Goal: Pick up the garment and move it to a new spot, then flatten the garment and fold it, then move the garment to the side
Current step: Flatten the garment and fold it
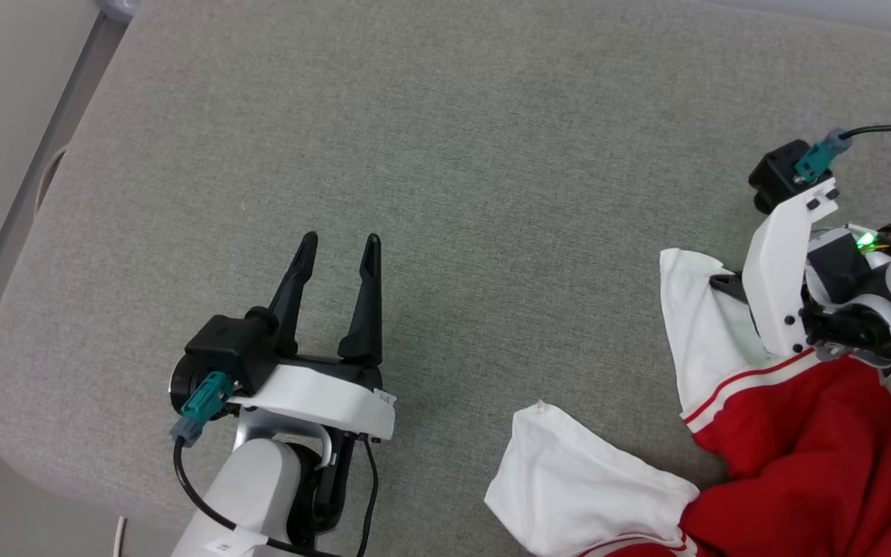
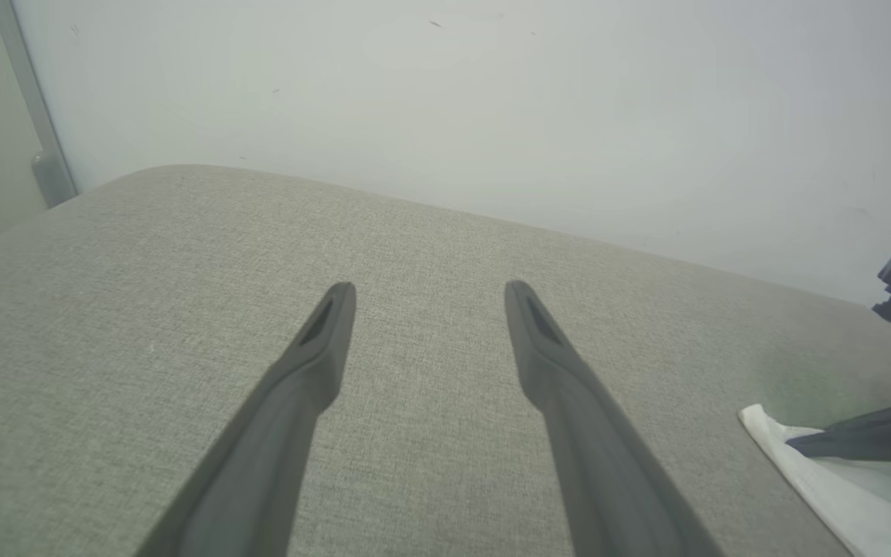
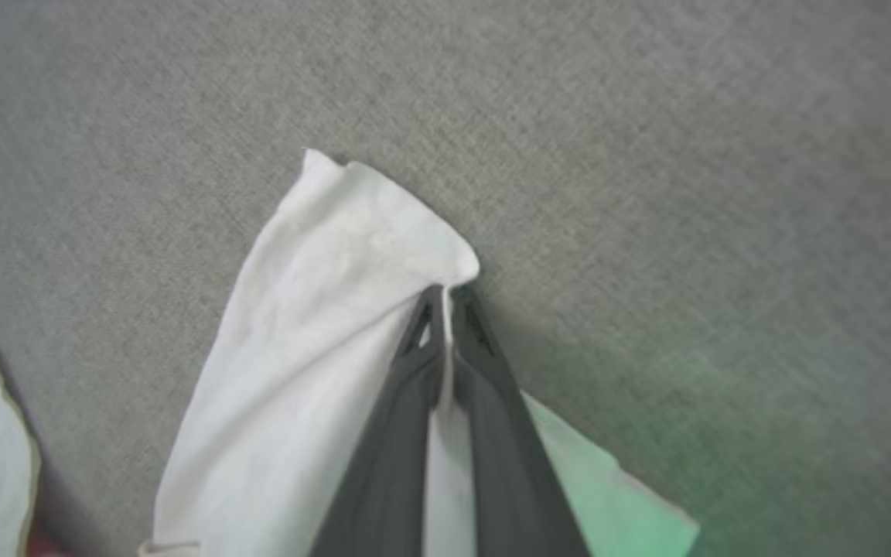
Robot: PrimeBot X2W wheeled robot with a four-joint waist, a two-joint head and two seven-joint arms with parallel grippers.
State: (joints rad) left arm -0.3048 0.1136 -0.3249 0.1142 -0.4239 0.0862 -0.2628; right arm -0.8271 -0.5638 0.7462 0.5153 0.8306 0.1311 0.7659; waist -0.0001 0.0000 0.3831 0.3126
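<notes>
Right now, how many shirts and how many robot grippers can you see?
Shirt: 1
Grippers: 2 (left gripper open, right gripper shut on the shirt's white sleeve)
Total: 3

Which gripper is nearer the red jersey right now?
Right. The right gripper is shut on the white sleeve of the jersey, pinching its edge; the left gripper hangs open over grey cushion, well left of it.
</notes>
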